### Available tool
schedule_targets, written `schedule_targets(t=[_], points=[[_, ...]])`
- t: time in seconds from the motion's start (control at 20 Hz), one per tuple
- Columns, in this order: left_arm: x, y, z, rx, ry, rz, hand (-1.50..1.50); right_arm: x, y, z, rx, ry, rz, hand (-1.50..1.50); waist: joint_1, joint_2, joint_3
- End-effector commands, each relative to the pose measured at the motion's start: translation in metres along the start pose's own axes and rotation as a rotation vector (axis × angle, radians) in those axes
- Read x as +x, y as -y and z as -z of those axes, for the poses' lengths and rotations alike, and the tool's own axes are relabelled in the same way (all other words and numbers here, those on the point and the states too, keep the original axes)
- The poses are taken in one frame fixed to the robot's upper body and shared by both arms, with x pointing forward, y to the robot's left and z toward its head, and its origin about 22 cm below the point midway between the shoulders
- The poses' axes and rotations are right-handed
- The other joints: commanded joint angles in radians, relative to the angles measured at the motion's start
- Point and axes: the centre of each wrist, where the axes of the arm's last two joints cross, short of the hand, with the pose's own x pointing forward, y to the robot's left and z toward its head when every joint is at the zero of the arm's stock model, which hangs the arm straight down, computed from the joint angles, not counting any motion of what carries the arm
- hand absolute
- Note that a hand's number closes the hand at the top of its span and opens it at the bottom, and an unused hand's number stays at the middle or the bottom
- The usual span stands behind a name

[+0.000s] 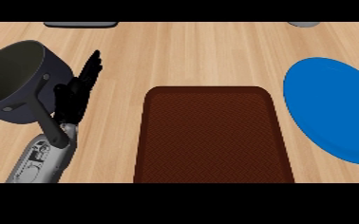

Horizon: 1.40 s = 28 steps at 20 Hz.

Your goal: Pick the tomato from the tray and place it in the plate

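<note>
At your far left a dark pot (24,80) is sitting on the counter (196,52), its handle slanting down across your left forearm. Your left hand (76,92) is resting just beside it, fingers straight and pointing up, holding nothing. Moving to the centre, the brown tray (214,137) is lying flat; I'm not seeing the tomato anywhere. At the right edge, the blue plate (326,104) is lying partly cut off.
</note>
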Motion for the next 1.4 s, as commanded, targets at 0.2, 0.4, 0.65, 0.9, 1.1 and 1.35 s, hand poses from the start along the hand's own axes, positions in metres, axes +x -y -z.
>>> schedule_targets(t=[0.2, 0.4, 0.65, 0.9, 1.1, 1.35], points=[[0.012, -0.001, 0.005, -0.008, 0.005, -0.005, 0.0, 0.005, -0.085, 0.045, 0.134, -0.134, 0.007, -1.5, 0.007, 0.0, 0.0], [0.002, -0.018, 0.003, -0.006, -0.003, 0.002, 0.0, 0.014, -0.116, 0.069, 0.164, -0.161, 0.13, -1.5, 0.009, 0.001, 0.0], [0.002, -0.01, -0.001, -0.004, -0.004, -0.009, 0.0, -0.01, -0.111, 0.05, 0.134, -0.1, 0.26, -1.5, 0.0, -0.001, 0.0], [0.005, -0.013, -0.001, 0.012, 0.004, -0.003, 0.0, -0.009, -0.096, 0.056, -0.035, -0.069, 0.514, -1.5, -0.012, -0.006, 0.0], [-0.002, -0.006, -0.004, 0.014, 0.009, -0.008, 0.0, -0.043, -0.048, 0.011, -0.179, -0.141, 0.603, -1.5, -0.007, 0.001, 0.001], [-0.008, 0.004, -0.007, 0.014, -0.011, 0.0, 0.0, -0.062, 0.01, -0.034, -0.329, -0.217, 0.655, -1.5, -0.004, 0.003, 0.002]])
